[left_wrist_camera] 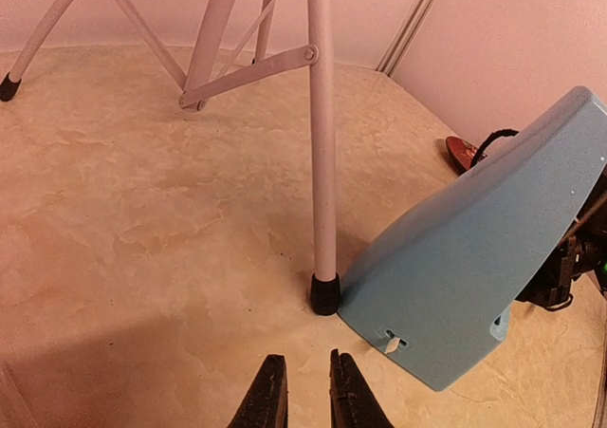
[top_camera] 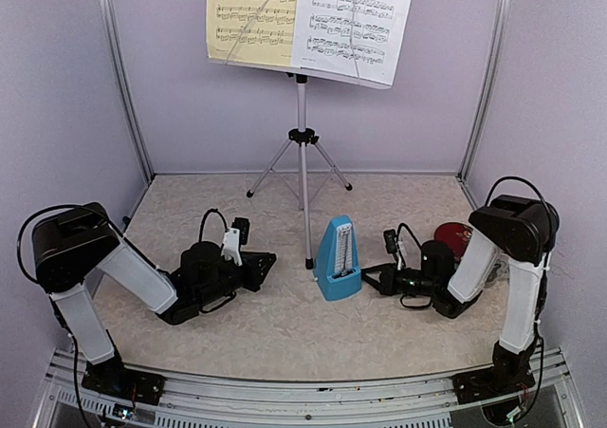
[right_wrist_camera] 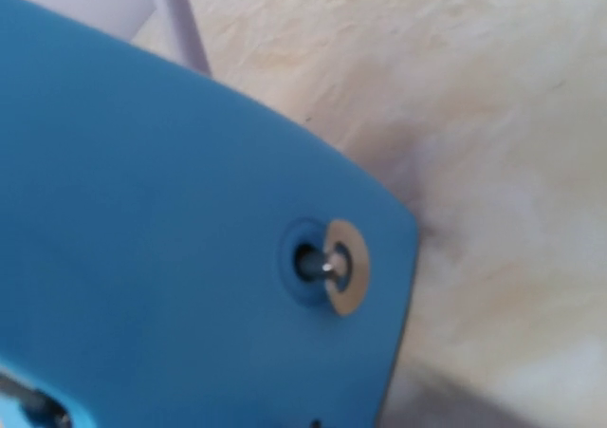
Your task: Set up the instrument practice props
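The blue metronome (top_camera: 337,257) stands mid-table, just beside the front foot of the music stand (top_camera: 302,162), with the yellow sheet (top_camera: 251,15) and white sheet (top_camera: 353,20) up on its desk. The right gripper (top_camera: 377,278) is closed tight at the metronome's side; I can't tell whether it grips anything. The left gripper (left_wrist_camera: 305,362) sits nearby, jaws barely parted, empty.

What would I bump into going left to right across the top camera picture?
Left gripper, near leg of the silver tripod music stand, small blue pyramid metronome, right gripper, dark red round disc.
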Robot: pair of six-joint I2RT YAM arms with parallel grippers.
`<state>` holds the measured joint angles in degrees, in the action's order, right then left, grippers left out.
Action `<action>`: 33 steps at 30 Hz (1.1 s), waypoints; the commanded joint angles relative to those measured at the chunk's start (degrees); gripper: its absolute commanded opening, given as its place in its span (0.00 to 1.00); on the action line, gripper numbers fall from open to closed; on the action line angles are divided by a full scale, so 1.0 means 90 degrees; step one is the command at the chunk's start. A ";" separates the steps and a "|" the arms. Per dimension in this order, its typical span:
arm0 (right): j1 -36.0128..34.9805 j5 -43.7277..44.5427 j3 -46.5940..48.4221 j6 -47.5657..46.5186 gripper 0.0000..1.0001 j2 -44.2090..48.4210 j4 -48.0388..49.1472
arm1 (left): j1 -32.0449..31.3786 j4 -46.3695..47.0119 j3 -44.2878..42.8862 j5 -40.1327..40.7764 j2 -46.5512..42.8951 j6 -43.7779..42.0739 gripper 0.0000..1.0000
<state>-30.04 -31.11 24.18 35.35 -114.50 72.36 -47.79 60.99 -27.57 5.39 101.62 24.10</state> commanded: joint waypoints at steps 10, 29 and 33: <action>-0.0372 -0.0354 -0.0175 0.0548 0.00 -0.0332 0.0464 | 0.0075 -0.0002 0.0026 0.0011 -0.0138 -0.0112 0.17; -0.0284 0.0453 -0.0933 -0.0184 0.00 0.1873 -0.0986 | 0.0280 -0.0025 0.0181 -0.0067 -0.0563 0.0094 0.21; -0.0108 0.0746 -0.0737 -0.0750 0.01 0.3056 -0.2499 | 0.0458 -0.0137 0.0236 -0.0092 -0.0930 0.0128 0.24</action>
<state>-32.36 -28.16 16.08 34.89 -95.50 64.42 -45.21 60.73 -26.20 4.93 96.88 24.56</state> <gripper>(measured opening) 0.006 0.221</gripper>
